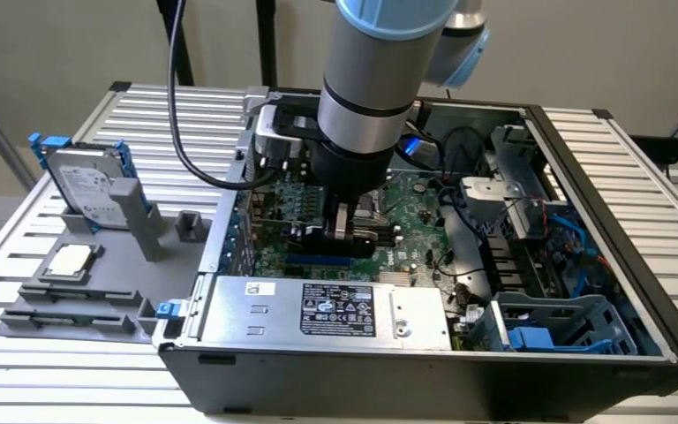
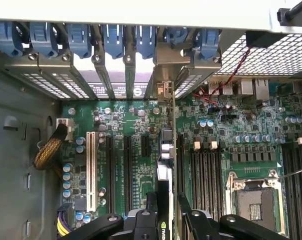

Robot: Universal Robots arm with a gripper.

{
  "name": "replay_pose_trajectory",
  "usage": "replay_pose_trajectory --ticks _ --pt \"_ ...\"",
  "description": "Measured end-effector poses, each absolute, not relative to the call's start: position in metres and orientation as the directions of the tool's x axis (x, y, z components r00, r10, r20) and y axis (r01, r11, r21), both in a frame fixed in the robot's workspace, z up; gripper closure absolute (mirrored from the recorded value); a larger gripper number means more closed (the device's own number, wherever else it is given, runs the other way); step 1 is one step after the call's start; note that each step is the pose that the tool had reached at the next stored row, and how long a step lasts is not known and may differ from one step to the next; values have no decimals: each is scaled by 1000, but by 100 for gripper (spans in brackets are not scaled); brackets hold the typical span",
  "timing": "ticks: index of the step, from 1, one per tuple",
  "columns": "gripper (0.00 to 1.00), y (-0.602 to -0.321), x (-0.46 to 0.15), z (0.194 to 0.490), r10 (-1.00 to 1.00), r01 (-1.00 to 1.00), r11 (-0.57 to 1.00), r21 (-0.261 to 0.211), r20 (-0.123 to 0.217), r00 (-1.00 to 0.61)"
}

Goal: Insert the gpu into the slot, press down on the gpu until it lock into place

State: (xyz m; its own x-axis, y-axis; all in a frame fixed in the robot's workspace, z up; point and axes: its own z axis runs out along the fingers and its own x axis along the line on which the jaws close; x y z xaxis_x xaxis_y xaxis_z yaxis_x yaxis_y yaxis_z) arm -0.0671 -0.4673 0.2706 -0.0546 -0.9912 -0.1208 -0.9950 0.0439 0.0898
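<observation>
Wrist view: gripper jaws clamp the gpu edge-on above the motherboard; any tilt against the slot could jam it.

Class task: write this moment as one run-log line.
gripper: closed on gpu | gpu: edge-on, over the motherboard | place: inside the open case

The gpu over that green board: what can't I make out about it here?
- Wrist view: the gpu shows edge-on, its near end cut off by the frame.
- Exterior view: the tool and arm cover most of it.
- Whether it sits in the slot: hidden by the card itself.
</observation>
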Motion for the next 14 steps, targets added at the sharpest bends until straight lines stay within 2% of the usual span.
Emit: replay_pose_trajectory --ticks 14 --pt "74 -467 -67 270 -992 -995 34 90 -120 -44"
